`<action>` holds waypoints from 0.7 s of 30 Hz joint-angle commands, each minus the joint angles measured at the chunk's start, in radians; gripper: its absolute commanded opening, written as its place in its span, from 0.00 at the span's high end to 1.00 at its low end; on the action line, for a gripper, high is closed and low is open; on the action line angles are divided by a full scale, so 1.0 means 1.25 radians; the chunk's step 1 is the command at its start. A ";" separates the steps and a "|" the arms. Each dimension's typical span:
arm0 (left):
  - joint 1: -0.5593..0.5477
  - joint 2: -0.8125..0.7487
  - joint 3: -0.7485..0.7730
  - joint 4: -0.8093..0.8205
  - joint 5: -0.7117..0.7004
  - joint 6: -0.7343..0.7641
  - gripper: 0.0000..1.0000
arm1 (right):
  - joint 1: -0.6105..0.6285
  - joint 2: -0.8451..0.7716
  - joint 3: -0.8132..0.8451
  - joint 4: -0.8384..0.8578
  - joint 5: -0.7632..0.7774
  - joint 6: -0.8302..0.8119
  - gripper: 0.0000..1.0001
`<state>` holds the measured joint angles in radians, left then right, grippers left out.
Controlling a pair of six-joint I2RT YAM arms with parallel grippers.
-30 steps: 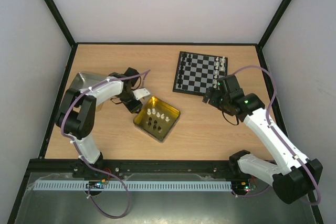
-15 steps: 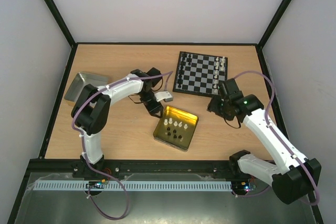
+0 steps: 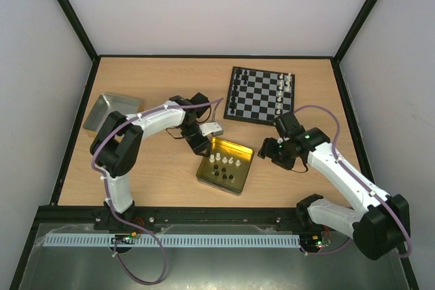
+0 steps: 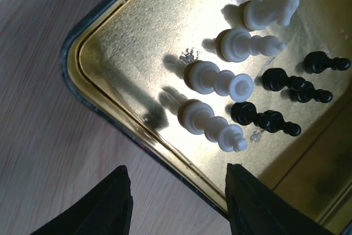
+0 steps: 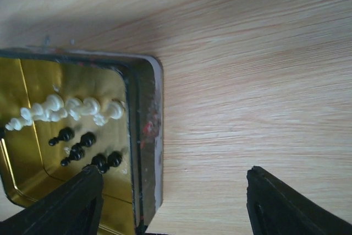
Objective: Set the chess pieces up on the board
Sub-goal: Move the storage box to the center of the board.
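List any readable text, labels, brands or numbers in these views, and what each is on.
No legible text in any view.
gold tin: no print; the reddish smudge on its rim is too blurred to read as anything.
board: no coordinates or brand visible.
chess pieces: unmarked.

A laboratory robot cell is shown. A wooden table (image 3: 149, 79) is enclosed by white panels (image 3: 217, 5) and black struts (image 3: 69, 13). A mounting rail (image 3: 204, 216) is fixed along its near edge.
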<state>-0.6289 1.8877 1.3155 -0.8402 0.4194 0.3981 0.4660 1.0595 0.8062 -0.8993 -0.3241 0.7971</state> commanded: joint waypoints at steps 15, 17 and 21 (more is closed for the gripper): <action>0.155 -0.162 -0.005 -0.016 0.059 -0.005 0.41 | 0.060 0.132 0.011 0.146 -0.088 -0.009 0.30; 0.166 -0.172 -0.012 -0.012 0.044 -0.005 0.41 | 0.079 0.160 0.025 0.155 -0.087 -0.009 0.30; 0.212 -0.195 -0.031 -0.011 0.028 -0.001 0.41 | 0.118 0.218 0.046 0.178 -0.090 -0.006 0.30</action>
<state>-0.4191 1.6924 1.2854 -0.8322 0.4561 0.3851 0.5739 1.2819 0.8242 -0.7177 -0.4263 0.7937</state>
